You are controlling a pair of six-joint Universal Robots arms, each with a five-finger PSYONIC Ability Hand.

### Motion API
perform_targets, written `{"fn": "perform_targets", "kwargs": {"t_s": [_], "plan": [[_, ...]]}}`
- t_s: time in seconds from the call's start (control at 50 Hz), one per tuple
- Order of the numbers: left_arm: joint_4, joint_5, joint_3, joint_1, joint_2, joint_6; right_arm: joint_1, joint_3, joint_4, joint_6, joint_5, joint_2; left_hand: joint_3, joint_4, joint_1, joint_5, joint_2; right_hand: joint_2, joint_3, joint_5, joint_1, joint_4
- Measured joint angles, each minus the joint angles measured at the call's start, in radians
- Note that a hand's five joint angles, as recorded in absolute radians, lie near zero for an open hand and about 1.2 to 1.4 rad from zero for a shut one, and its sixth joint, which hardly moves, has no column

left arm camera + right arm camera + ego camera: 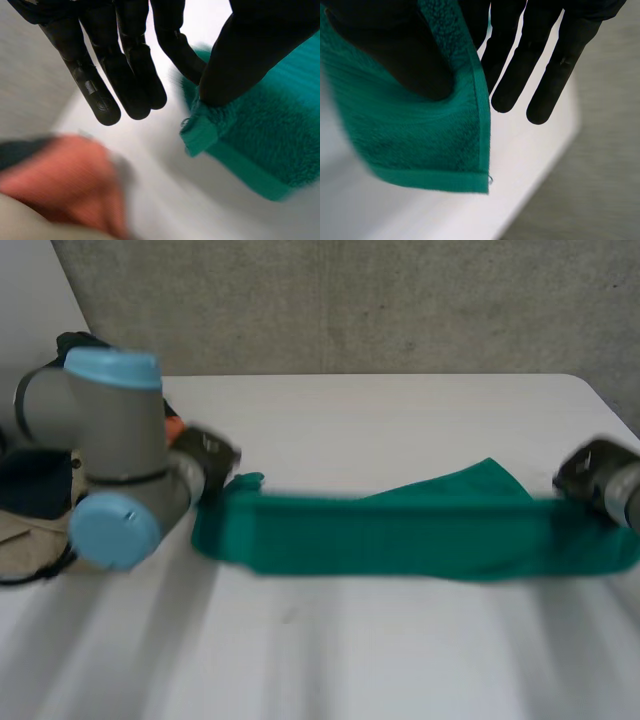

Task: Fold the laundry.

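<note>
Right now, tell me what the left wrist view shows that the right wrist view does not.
Left wrist view's own: the left hand pinching one corner of the green towel, and a blurred orange thing beyond its fingertips. Right wrist view's own: the right hand pinching the towel near another corner, and the table ending at an edge with grey floor past it. Shared: the towel and the white table.

A green towel (400, 530) lies stretched in a long band across my white worktop (400, 420), with my left hand (207, 462) at one end and my right hand (592, 472) at the other.
</note>
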Motion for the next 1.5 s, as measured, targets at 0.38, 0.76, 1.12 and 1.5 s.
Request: {"fn": "perform_targets", "kwargs": {"t_s": [0.38, 0.76, 1.12, 1.5], "plan": [[0.694, -0.021, 0.419, 0.002, -0.028, -0.089, 0.063, -0.204, -0.957, 0.235, 0.01, -0.001, 0.001, 0.001, 0.0, 0.019, 0.001, 0.0, 0.0, 0.025, 0.0, 0.0], [0.676, 0.017, -0.266, 0.022, 0.073, -0.161, 0.053, 0.017, -0.551, 0.254, -0.023, 0.146, 0.002, 0.003, 0.0, 0.019, 0.002, 0.001, 0.0, 0.025, 0.0, 0.0], [0.679, 0.095, -0.582, 0.058, 0.201, -0.164, -0.124, 0.092, -0.32, 0.573, -0.12, 0.163, 0.002, 0.003, 0.0, 0.02, 0.002, -0.445, -0.46, -0.45, -0.399, -0.476], [0.499, 0.096, -0.735, 0.051, 0.406, -0.156, -0.209, 0.233, -0.222, 0.417, -0.194, 0.022, 0.002, 0.004, 0.0, 0.02, 0.002, 0.006, -0.003, -0.004, 0.004, -0.001]]}}
